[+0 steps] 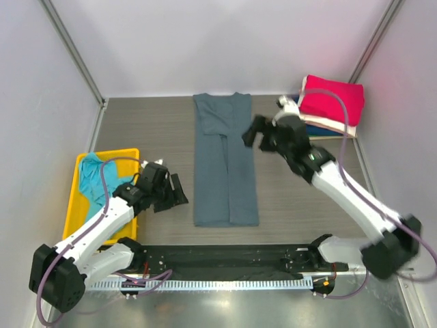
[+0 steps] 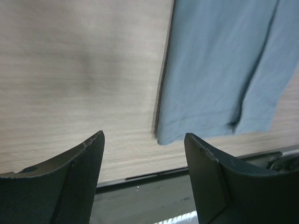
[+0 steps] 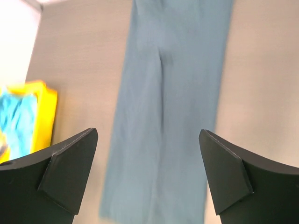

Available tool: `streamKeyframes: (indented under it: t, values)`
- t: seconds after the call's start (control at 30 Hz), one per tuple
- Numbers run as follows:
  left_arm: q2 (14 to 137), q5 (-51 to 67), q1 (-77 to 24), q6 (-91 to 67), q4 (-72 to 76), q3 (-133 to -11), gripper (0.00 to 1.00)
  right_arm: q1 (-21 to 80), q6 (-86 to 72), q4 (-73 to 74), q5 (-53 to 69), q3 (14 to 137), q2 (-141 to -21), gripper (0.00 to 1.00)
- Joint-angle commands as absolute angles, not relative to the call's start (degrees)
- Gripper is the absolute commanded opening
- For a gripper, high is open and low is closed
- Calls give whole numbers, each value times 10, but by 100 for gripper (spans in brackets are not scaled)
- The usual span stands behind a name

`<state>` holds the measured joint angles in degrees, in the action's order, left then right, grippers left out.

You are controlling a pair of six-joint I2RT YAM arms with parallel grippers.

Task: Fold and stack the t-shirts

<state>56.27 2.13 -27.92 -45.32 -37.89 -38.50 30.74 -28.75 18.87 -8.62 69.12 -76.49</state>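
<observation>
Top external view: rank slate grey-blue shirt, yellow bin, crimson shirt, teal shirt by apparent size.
1. slate grey-blue shirt
2. yellow bin, partly covered
3. crimson shirt
4. teal shirt, only partly visible in the bin, so its place against crimson is unsure

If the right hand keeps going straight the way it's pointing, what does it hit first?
Probably the grey-blue t-shirt, spread flat on the table. The open right hand points straight at it. Nothing shows in between, though depth is unclear.
</observation>
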Motion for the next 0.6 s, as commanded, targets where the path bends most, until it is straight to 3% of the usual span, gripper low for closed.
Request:
streamKeyframes:
  t: [0.0,0.13,0.27,0.57]
  values:
    - [554,51,-307,-521,-314,-358,69,316,-398,221,-45,488,-662,96]
    - [525,50,-330,-555,-278,-306,68,336,-482,248,-10,338,-542,88]
    - [515,57,-346,-576,-247,-267,66,358,-513,250,-7,273,-469,81]
    - [538,61,-360,-599,-188,-215,63,407,-556,182,19,207,-519,61]
